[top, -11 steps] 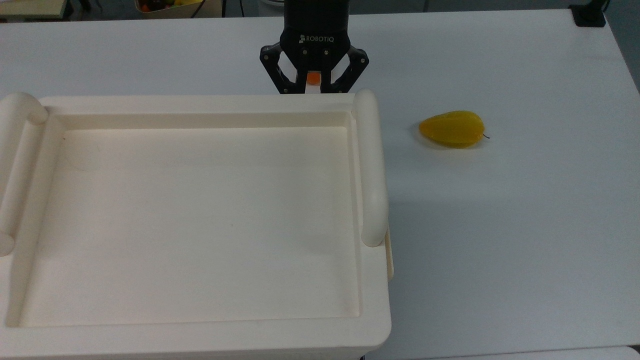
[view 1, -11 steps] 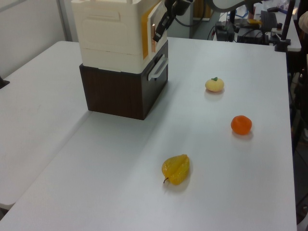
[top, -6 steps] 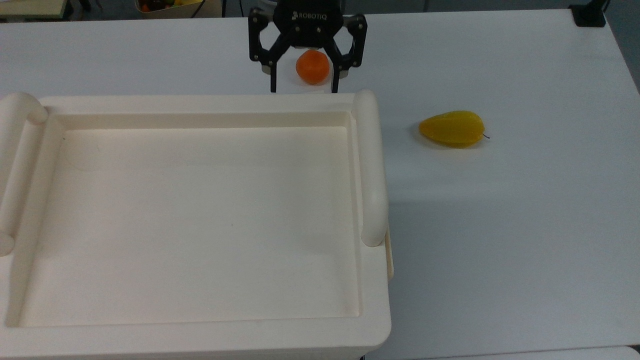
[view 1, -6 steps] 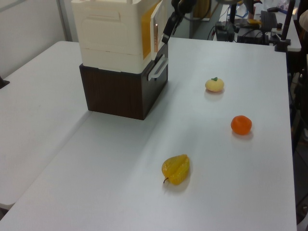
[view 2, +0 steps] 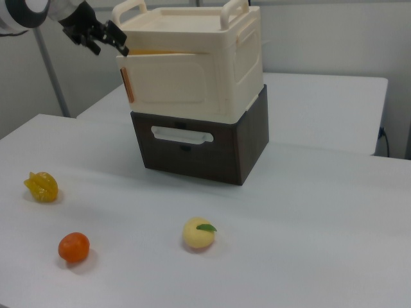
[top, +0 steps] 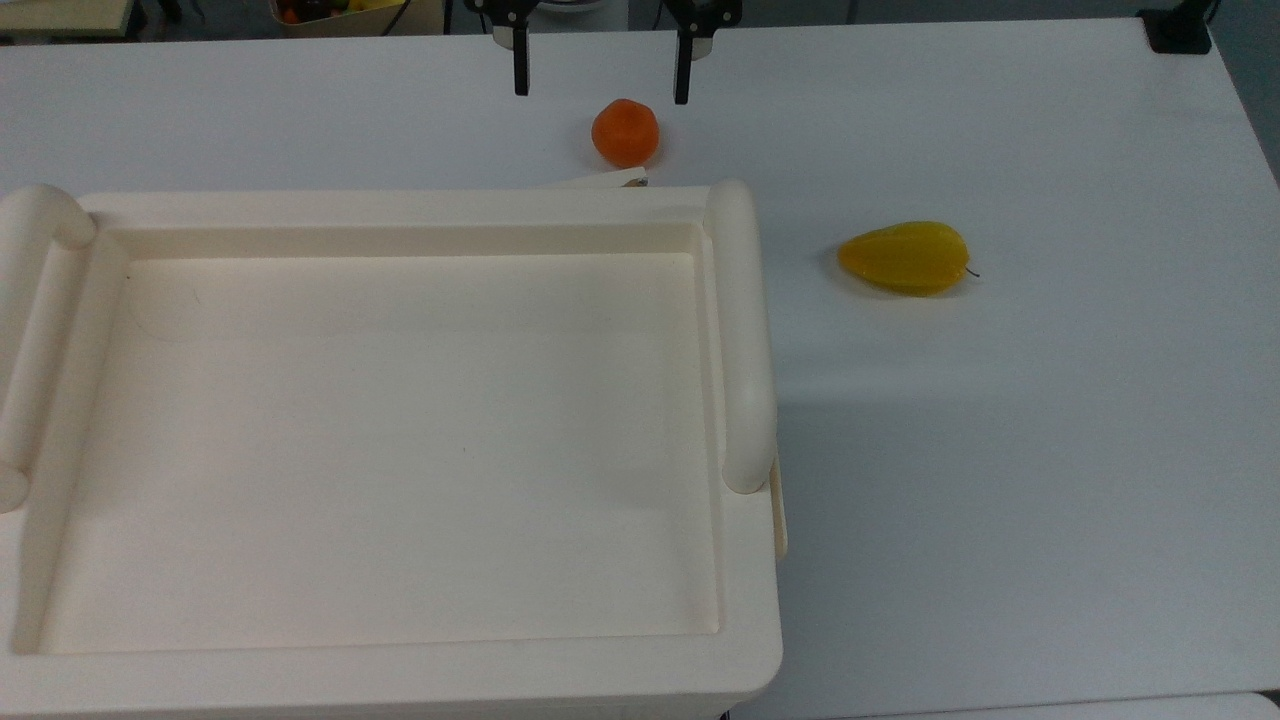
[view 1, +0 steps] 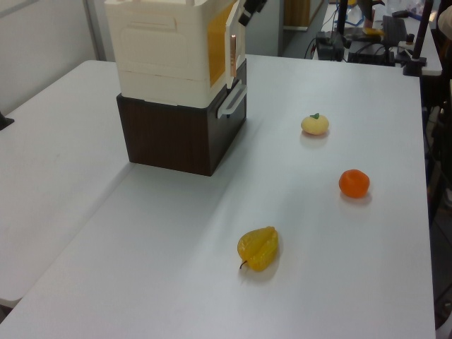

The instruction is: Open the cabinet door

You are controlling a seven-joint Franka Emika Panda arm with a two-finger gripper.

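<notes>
The cream cabinet (top: 400,640) with its recessed tray top sits on a dark brown drawer base (view 2: 199,144). Its flat cream cabinet door (view 2: 170,80) stands slightly ajar, with an orange gap showing behind its free edge (view 1: 220,28); in the top view a sliver of the door (top: 610,180) pokes past the cabinet's far rim. My gripper (top: 600,80) hovers beyond that edge with its fingers wide apart, open and holding nothing. In the right view the gripper (view 2: 110,42) is up left of the door's free edge, apart from it.
An orange fruit (top: 625,132) lies on the white table just past the door, below the fingers in the top view. A yellow fruit (top: 905,258) lies to the top view's right. A pale fruit with a green leaf (view 1: 315,124) sits in front of the drawer.
The gripper, close against the door's edge a second ago, has spread its fingers and backed away toward the top view's upper edge. The door stays slightly ajar.
</notes>
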